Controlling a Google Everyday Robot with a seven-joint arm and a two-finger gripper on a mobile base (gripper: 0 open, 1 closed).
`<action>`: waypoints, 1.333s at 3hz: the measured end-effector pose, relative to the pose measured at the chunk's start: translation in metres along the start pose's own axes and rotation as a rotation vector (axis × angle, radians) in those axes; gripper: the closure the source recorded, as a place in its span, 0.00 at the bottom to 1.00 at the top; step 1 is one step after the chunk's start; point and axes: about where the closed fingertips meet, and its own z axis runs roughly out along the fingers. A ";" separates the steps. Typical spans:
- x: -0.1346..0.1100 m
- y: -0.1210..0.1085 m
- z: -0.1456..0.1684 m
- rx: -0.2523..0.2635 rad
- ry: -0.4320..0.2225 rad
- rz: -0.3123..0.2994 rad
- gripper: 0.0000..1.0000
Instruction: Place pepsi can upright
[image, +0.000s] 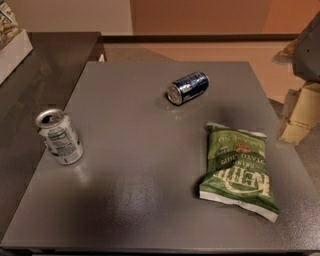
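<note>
- The pepsi can (188, 87) lies on its side on the far middle of the table (130, 200), one silver end turned toward the near left. It is well clear of every edge.
- Bare table surrounds it on all sides, and a wide open stretch runs down the middle to the near edge.
- A silver-white can (59, 136) stands upright close to the table's left edge.
- A green potato chip bag (240, 170) lies flat at the near right, its lower corner near the right edge.
- A darker counter (35, 75) adjoins the left edge.
- The tool (299, 119) sits past the table's right edge, cut off by the frame. It is apart.
</note>
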 end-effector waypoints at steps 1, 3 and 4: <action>-0.001 -0.001 -0.001 0.009 0.001 -0.001 0.00; -0.027 -0.029 0.022 -0.014 -0.081 -0.088 0.00; -0.049 -0.053 0.045 -0.028 -0.119 -0.170 0.00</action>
